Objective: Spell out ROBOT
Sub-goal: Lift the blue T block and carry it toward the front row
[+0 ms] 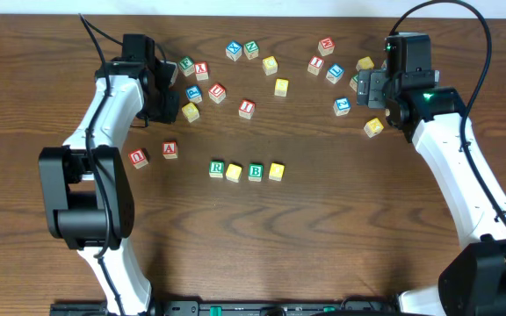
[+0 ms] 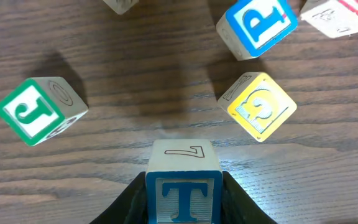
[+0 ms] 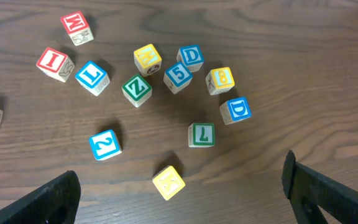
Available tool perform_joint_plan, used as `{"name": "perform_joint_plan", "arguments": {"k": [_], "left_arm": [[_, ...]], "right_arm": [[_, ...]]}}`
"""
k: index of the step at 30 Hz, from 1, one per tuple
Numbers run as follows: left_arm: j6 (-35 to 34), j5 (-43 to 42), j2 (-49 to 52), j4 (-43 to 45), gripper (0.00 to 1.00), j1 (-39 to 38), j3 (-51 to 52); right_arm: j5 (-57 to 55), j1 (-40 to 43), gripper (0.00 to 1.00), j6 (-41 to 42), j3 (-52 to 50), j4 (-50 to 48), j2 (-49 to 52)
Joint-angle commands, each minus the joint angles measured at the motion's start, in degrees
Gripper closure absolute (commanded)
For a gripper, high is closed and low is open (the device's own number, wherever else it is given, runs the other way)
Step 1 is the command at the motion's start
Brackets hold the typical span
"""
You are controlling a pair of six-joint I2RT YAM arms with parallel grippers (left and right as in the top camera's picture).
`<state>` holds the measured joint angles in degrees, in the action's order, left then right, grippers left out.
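In the left wrist view the blue-lettered T cube (image 2: 183,186) sits between the two black jaws of my left gripper (image 2: 183,208), which is shut on it. From overhead, that gripper (image 1: 167,95) is at the back left of the table and the T cube is hidden under it. A row stands at the front centre: green R (image 1: 217,168), yellow cube (image 1: 234,172), green B (image 1: 255,172), yellow cube (image 1: 276,171). My right gripper (image 1: 365,88) hovers open at the back right. Nothing is between its fingers, and a yellow cube (image 3: 168,182) lies on the table below them.
Around the held T cube lie a green J cube (image 2: 39,111), a yellow cube (image 2: 260,106) and a blue P cube (image 2: 257,25). Red A (image 1: 170,149) and another red cube (image 1: 139,158) sit left of the row. Several loose letter cubes are scattered across the back, among them a blue 2 (image 3: 104,144).
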<state>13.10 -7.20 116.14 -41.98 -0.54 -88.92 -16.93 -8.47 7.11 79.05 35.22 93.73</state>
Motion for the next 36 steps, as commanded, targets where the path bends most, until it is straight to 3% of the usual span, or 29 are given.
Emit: {"name": "perform_joint_plan", "arguments": {"k": [1, 9, 16, 26, 36], "left_arm": [[-1.4, -1.4, -6.0, -0.2, 0.72, -0.3, -0.2], [-7.9, -1.4, -17.1, -0.5, 0.72, -2.8, -0.2], [-11.0, -1.4, -25.1, -2.0, 0.74, -10.3, -0.2], [-13.5, -1.4, -25.6, -3.5, 0.78, -24.8, -0.2], [-15.4, -1.4, -21.9, -3.6, 0.8, -32.8, -0.2]], "right_arm": [[-0.7, 0.2, 0.01, -0.6, 0.5, 0.0, -0.1], [-0.7, 0.2, 0.01, -0.6, 0.5, 0.0, -0.1], [-0.7, 0.2, 0.01, -0.6, 0.5, 0.0, -0.1], [-0.7, 0.2, 0.01, -0.5, 0.5, 0.2, -0.1], [-0.7, 0.2, 0.01, -0.6, 0.5, 0.2, -0.1]]}}
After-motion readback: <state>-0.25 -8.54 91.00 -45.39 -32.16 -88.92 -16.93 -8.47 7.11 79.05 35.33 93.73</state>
